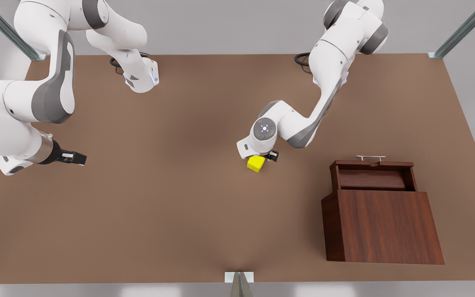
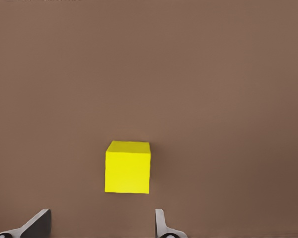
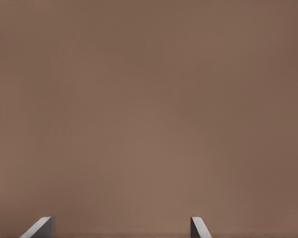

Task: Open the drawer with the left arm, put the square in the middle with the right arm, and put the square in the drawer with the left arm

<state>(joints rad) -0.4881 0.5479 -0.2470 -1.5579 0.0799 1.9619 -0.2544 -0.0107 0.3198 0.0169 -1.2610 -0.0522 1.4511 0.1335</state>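
Squarely under the spread left claw [image 1: 267, 157], a bright yellow square [image 1: 255, 163]; right claw [image 1: 74, 158] likewise spread.

Two white arms [image 1: 328, 62] with grey joint covers, black cables, black claws [image 1: 74, 158] on silver wrists.
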